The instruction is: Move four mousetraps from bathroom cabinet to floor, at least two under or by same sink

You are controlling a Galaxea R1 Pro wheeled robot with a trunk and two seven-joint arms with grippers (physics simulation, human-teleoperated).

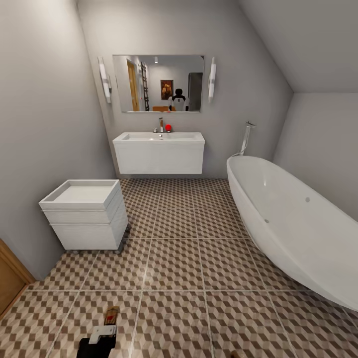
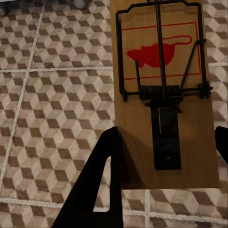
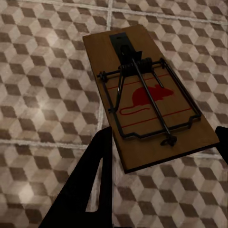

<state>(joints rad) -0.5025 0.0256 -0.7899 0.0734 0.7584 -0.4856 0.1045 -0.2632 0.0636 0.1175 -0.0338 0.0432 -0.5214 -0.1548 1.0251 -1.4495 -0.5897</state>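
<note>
Mousetrap (image 2: 161,95) between left hand (image 2: 166,166) fingers

brightness: even, soft, fairly bright; walls grey, no harsh contrast
light source: two wall lamps (image 1: 104,79) beside the mirror (image 1: 158,83), glowing white
shadows: faint under the sink (image 1: 159,149) and drawer unit (image 1: 87,214); dark shadow on the mousetrap (image 2: 164,95) in the left wrist view
glare: pale sheen patches on floor tiles (image 3: 42,104)
sharpness: slightly soft, compression blur on tile pattern
distortion: wide-angle stretch at the bathtub (image 1: 298,223) edge
</note>
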